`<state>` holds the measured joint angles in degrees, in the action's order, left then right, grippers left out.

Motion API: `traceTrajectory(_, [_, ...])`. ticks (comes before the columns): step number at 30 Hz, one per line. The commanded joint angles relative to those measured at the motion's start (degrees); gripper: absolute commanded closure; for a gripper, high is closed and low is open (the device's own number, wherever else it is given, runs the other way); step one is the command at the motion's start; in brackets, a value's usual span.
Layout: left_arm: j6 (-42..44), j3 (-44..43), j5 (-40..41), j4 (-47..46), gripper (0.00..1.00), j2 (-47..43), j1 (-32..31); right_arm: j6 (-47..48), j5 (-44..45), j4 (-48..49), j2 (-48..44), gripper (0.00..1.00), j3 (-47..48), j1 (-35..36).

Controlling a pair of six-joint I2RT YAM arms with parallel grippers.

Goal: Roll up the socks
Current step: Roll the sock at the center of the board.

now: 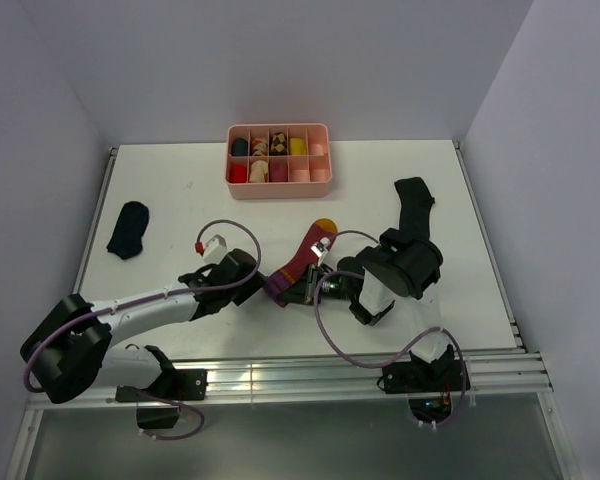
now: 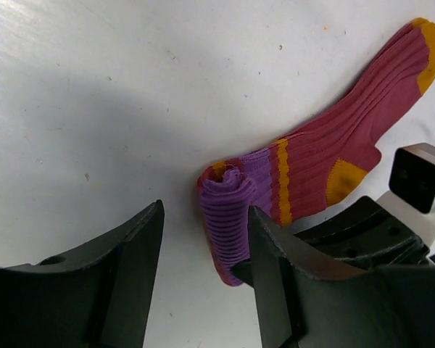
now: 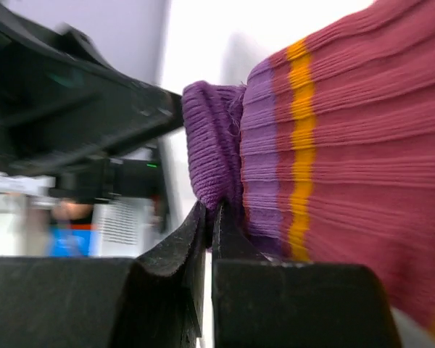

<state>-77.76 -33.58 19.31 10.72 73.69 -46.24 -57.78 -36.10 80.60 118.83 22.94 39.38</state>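
Note:
The striped sock (image 1: 305,255) lies mid-table with its orange toe pointing away and its purple cuff end rolled up. In the left wrist view the rolled purple cuff (image 2: 228,217) sits between my open left gripper's (image 2: 206,212) jaws, close against the right finger (image 2: 275,275). My right gripper (image 3: 212,214) is shut on the near end of that purple roll (image 3: 210,145). In the top view the left gripper (image 1: 263,285) and right gripper (image 1: 310,288) meet at the roll. One black sock (image 1: 128,229) lies far left. Another black sock (image 1: 413,205) lies right, behind the right arm.
A pink divided tray (image 1: 278,187) holding rolled socks stands at the back centre. Purple cables loop over the table near both arms. A metal rail (image 1: 300,375) runs along the near edge. Walls close in the left, right and back sides.

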Motion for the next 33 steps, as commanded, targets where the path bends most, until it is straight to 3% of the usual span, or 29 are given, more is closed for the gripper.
traceTrajectory(1, [-2.5, 1.6, -0.1, -5.3, 0.45, -1.4, -0.3, -10.9, -5.3, 4.5, 9.7, 1.0, -4.2, -2.4])
traceTrajectory(5, [-1.2, 1.5, -0.9, -6.9, 0.48, 0.1, -0.4, -14.1, -6.2, 8.4, 12.8, 1.0, -4.1, -3.6])
traceTrajectory(14, [-1.7, -0.3, -0.9, -4.6, 0.52, 5.1, -0.9, -7.6, -4.1, -5.0, 8.0, 1.0, -3.3, -3.9])
traceTrajectory(23, [-1.3, -2.4, -1.0, -4.1, 0.53, 8.7, -1.0, -4.1, -3.2, -11.5, 6.1, 1.0, -2.5, -3.7])
traceTrajectory(27, [-0.7, -3.6, -1.4, -1.8, 0.57, 11.4, -1.4, 0.4, -0.4, -20.4, 1.8, 1.0, -2.0, -3.3])
traceTrajectory(28, [-0.5, -3.7, -1.9, -1.7, 0.59, 11.9, -1.6, 1.6, 0.4, -22.5, 0.5, 0.97, -1.8, -3.2])
traceTrajectory(33, [0.8, -5.2, -2.3, 1.2, 0.61, 16.2, -2.2, 11.7, 9.2, -40.5, -12.7, 0.61, -0.6, -1.9])
